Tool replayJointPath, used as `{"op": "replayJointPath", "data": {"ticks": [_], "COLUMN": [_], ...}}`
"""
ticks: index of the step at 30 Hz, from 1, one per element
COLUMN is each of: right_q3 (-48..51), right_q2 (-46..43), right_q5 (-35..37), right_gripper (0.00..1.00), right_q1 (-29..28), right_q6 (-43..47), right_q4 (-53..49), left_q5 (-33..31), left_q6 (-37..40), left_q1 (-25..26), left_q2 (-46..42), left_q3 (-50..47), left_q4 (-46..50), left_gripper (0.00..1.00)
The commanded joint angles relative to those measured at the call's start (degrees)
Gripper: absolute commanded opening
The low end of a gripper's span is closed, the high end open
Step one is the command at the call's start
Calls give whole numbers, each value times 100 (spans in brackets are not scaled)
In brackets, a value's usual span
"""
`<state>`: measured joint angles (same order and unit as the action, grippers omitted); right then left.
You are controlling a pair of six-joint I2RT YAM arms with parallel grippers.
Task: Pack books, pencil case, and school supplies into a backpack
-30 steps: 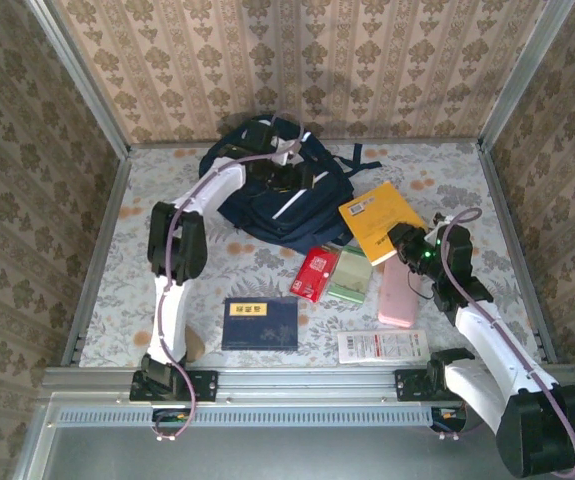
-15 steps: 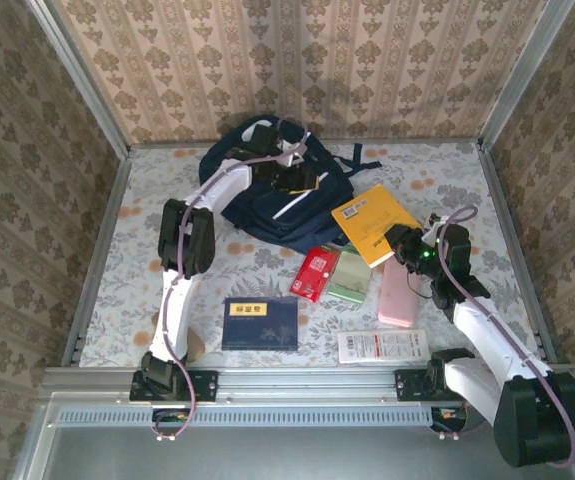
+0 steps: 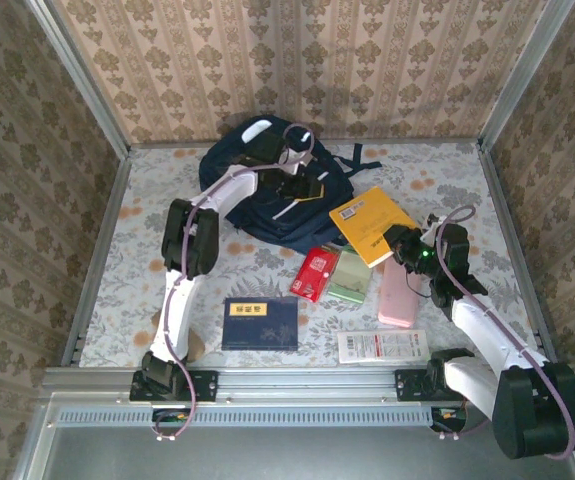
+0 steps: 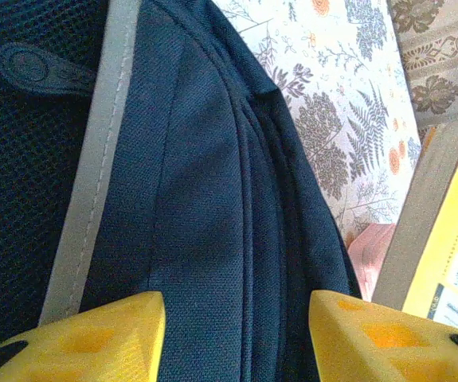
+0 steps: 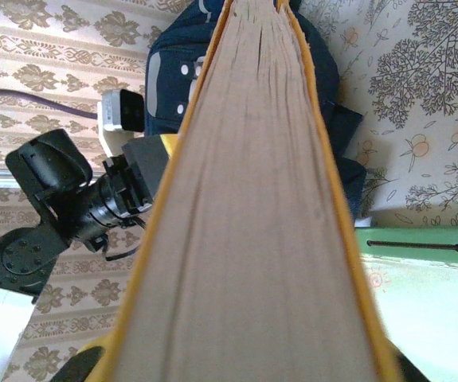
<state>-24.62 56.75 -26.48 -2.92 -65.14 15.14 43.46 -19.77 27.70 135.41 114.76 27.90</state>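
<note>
So the left pincer is working its way further right over the big navy blue fabric backpack than it was a second ago. The bag's top is getting tugged along with it, and a white patch is now showing at the backpack's far end. The yellow fingers are standing moderately apart with a ridge of navy cloth between them. I can't tell if they're actually pinching it or just straddling it. My guess is it's trying to hold the bag open.

The stuff on the floral table in front of the backpack isn't budging:
- The large dark blue book with the yellow title label is sitting well in front of the bag.
- The flat red packet and the pale green packet are lying side by side just off its front right corner.
- The long white packet with red print and the soft pink pencil case are waiting further out.

The real action is the flat yellow-orange book. The right pincer is clamping it by its edge, jaws wide around the pages, and it's creeping closer to the backpack's right side than before. So the first book is looking like it's on its way in, but it's not inside yet.
</note>
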Motion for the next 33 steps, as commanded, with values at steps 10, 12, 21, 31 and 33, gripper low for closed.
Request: {"op": "replayJointPath", "data": {"ticks": [10, 12, 21, 31, 33], "right_q3": [36, 44, 114, 159, 180], "right_q2": [77, 95, 381, 249, 231], "right_q5": [-192, -201, -306, -308, -296], "right_gripper": [0, 0, 0, 0, 0], "right_q1": [28, 27, 28, 28, 28], "right_q6": [-94, -87, -315, -236, -240], "right_q4": [694, 704, 1085, 967, 961], "left_q5": [-226, -251, 189, 237, 349], "left_q6": [-432, -440, -592, -511, -576], "left_q1": [-505, -504, -299, -192, -190], "left_q2": [-152, 6, 437, 481, 426], "left_q3": [165, 339, 707, 632, 556], "left_q4": [-496, -358, -125, -64, -180], "left_gripper": [60, 61, 60, 58, 53]}}
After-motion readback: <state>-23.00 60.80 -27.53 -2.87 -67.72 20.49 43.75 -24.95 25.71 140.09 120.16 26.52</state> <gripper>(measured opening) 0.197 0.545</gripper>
